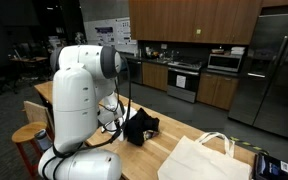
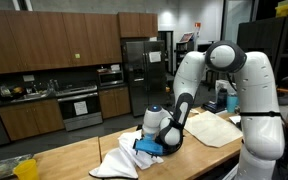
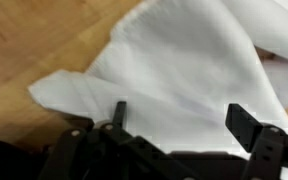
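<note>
A white cloth (image 3: 184, 70) lies crumpled on the wooden table (image 3: 34, 40). It shows in an exterior view (image 2: 119, 160) as a pale heap under the arm. My gripper (image 3: 179, 115) hangs just above the cloth with both fingers spread wide and nothing between them. In an exterior view the gripper (image 2: 152, 142) is low over the cloth. In an exterior view the black gripper (image 1: 118, 122) sits close to the table top, and the arm's white body hides part of the cloth.
A white tote bag (image 1: 206, 160) lies on the table (image 1: 164, 140) near the arm; it also shows in an exterior view (image 2: 214, 127). A dark device (image 1: 274, 166) sits at the table's corner. A yellow object (image 2: 26, 170) is at the table's edge. Kitchen cabinets and a fridge (image 2: 136, 70) stand behind.
</note>
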{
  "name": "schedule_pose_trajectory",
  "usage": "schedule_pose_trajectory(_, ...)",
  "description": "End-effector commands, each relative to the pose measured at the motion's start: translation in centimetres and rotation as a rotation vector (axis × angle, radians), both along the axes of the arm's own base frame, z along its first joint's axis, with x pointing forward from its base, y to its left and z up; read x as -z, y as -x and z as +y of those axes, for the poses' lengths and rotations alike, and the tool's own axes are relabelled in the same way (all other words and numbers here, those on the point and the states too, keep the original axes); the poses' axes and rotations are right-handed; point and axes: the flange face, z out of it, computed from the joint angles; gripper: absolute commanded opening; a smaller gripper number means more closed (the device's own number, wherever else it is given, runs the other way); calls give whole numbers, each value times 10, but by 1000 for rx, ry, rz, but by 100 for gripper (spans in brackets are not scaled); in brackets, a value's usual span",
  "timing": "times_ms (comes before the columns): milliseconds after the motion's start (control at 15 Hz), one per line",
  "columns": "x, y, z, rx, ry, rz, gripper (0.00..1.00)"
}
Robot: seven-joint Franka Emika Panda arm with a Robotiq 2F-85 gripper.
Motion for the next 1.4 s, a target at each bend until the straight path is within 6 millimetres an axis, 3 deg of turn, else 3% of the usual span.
schedule_pose_trajectory(0,-11,21,20,-64,111,118,100)
schedule_pose_trajectory(267,-22,17,20,-294,197,178,100)
schedule_pose_trajectory(400,-17,15,19,-392,166,199,100)
schedule_pose_trajectory(467,-16,17,25,-321,173,179,100)
schedule_pose_trajectory(933,-16,15,20,-388,164,190,100)
schedule_pose_trajectory(1133,-7,26,19,-498,216,325,100)
schedule_pose_trajectory(1333,-16,38,11,-619,279,475,100)
